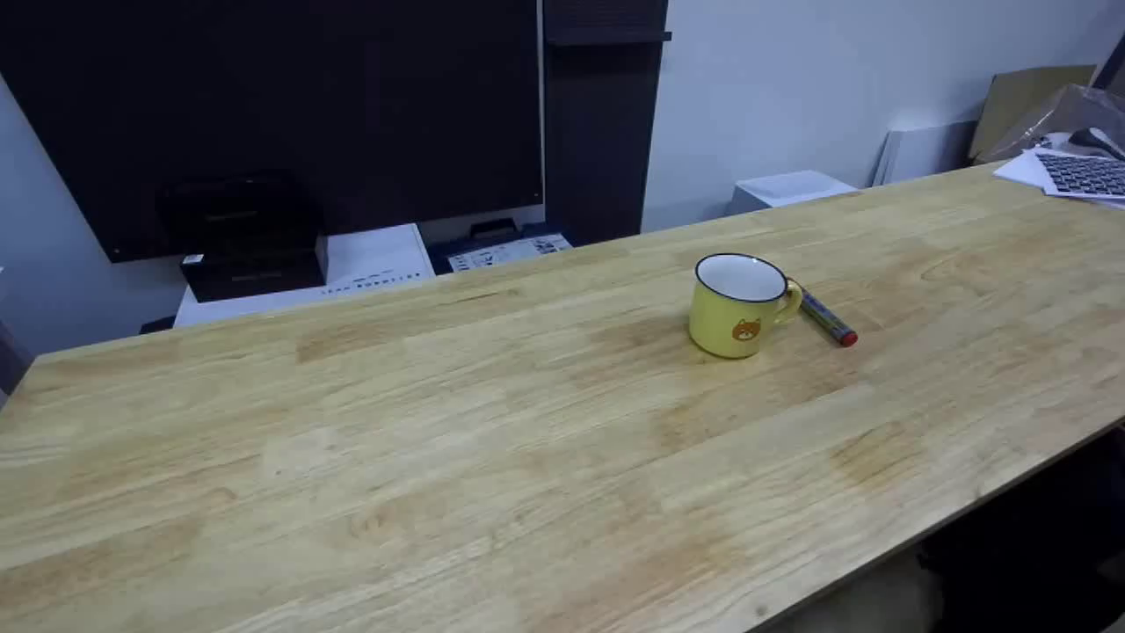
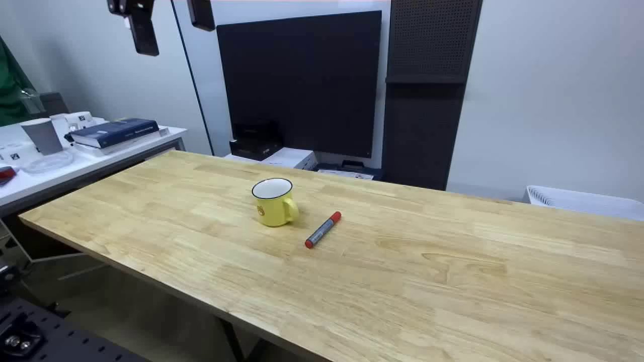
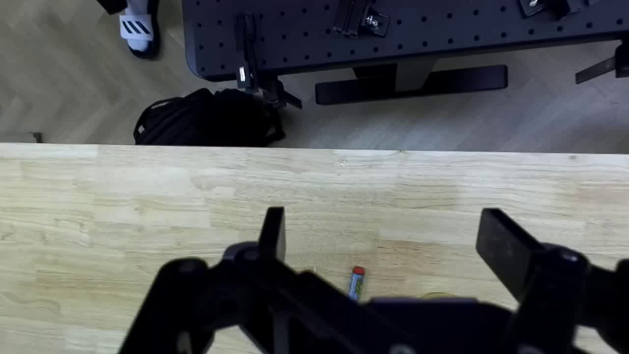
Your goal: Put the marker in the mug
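Lying on the pale wooden counter is a slim dark grey stick-shaped marker with red ends, near a squat yellow enamel mug. White inside and dark along its thin rim, the mug stands upright, its yellow loop handle turned toward the marker; in an exterior view bare wood shows between the two. In an exterior view an orange-brown animal face shows on the mug's side, and the marker runs partly behind the handle.

Black blocky fingers are spread wide apart above the counter. The wrist view catches a red end of the marker and a piece of its labelled barrel, the rest being covered.

In both exterior views a large flat black panel stands against the pale wall, with a black box resting on a white box below it. In an exterior view a white table bears a thick dark blue book and a tapered grey cup. The wrist view shows a black bag on the grey-brown floor beside the counter, and a dark perforated plate.
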Robot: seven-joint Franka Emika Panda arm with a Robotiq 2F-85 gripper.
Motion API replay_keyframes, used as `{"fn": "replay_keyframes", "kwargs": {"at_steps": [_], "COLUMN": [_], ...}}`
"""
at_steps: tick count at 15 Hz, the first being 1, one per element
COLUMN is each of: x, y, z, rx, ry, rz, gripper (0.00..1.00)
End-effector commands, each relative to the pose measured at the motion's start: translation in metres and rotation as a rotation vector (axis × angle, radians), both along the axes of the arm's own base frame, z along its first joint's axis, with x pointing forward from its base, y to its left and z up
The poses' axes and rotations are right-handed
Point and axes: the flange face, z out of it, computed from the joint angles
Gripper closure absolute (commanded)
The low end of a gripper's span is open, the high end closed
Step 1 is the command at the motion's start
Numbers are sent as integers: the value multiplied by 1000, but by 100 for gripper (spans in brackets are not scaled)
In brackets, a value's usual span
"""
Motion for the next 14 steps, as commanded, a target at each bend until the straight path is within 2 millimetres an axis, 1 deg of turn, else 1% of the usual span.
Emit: {"fn": "replay_keyframes", "kwargs": {"at_steps": [1,12,13,14], "x": [0,1,6,16], "y": [0,0,0,-3], "z": [0,1,4,8], "rx": [0,0,-23,-62], "ry": [-1,-3,-47,-115], "rz": [0,0,0,14], "gripper": [0,0,0,0]}}
